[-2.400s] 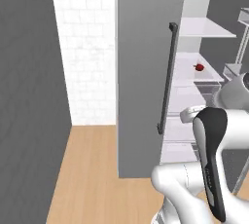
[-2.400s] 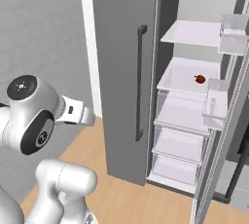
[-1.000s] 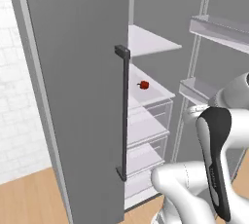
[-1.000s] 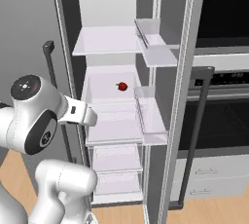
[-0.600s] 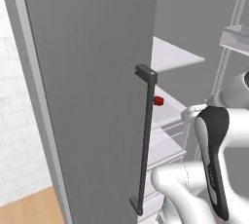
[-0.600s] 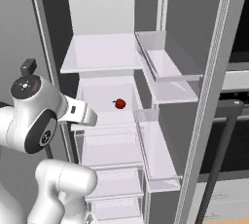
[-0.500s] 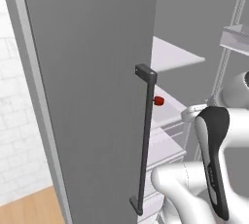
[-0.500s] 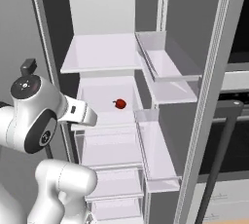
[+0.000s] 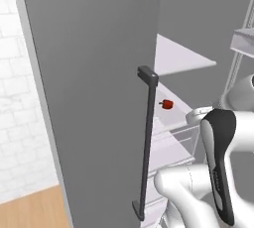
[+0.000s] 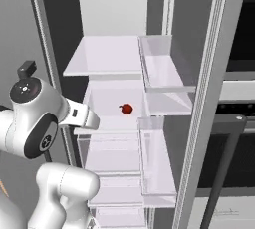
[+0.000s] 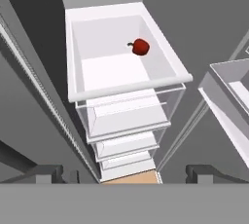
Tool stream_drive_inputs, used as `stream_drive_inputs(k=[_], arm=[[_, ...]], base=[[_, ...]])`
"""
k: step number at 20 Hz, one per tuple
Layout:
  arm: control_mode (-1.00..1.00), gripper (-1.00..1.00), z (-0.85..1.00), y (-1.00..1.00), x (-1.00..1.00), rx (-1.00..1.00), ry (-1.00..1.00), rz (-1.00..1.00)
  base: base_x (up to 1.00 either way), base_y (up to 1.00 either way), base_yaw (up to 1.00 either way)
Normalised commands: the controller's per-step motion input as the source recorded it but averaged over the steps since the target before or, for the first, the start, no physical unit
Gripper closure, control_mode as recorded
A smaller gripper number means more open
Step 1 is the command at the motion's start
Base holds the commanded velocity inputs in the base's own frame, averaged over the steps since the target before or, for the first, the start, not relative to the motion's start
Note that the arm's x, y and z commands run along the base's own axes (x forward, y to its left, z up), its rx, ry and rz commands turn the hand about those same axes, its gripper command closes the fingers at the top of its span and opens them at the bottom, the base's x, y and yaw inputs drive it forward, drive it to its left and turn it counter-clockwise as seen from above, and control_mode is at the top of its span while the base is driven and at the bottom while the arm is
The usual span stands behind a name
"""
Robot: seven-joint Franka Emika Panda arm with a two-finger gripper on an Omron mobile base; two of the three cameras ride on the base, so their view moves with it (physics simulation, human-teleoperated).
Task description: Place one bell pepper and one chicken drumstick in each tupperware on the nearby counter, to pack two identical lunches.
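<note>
Bell pepper (image 11: pixel 140 46) — on shelf, well beyond spread fingers (image 11: pixel 48 173).

Open fridge (image 10: pixel 114 4) ahead, interior white. Small red bell pepper (image 10: pixel 127 108) sits on the middle shelf (image 10: pixel 107 116), toward its right side, about midway back. Upper shelf (image 10: pixel 102 58) above it. Clear drawers (image 10: pixel 112 156) stacked below. Door bins (image 10: pixel 162 81) on the right door. Dark oven (image 10: pixel 234 138) at far right beyond the door's bar handle (image 10: pixel 224 161).

Bell pepper (image 11: pixel 140 46) on a fridge shelf (image 11: pixel 114 72) — drawers (image 11: pixel 127 116) stacked below.
</note>
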Motion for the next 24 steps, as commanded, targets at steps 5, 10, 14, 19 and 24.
stream_drive_inputs(k=[5, 10, 14, 19, 24], arm=[[1.00, -1.00, 0.00, 0.00, 0.00, 0.00, 0.00, 0.00], [-1.00, -1.00, 0.00, 0.00, 0.20, 0.00, 0.00, 0.08], [-1.00, -1.00, -0.01, -0.06, 0.77, 0.00, 0.00, 0.10], [-1.00, -1.00, -0.34, -0.09, 0.83, -0.04, 0.00, -0.01], [-1.00, -1.00, -0.54, -0.16, 0.75, -0.03, 0.01, -0.03]], base=[[0.11, -0.57, 0.31], [0.21, -0.12, 0.15], [0.00, 0.00, 0.00], [0.00, 0.00, 0.00], [0.00, 0.00, 0.00]])
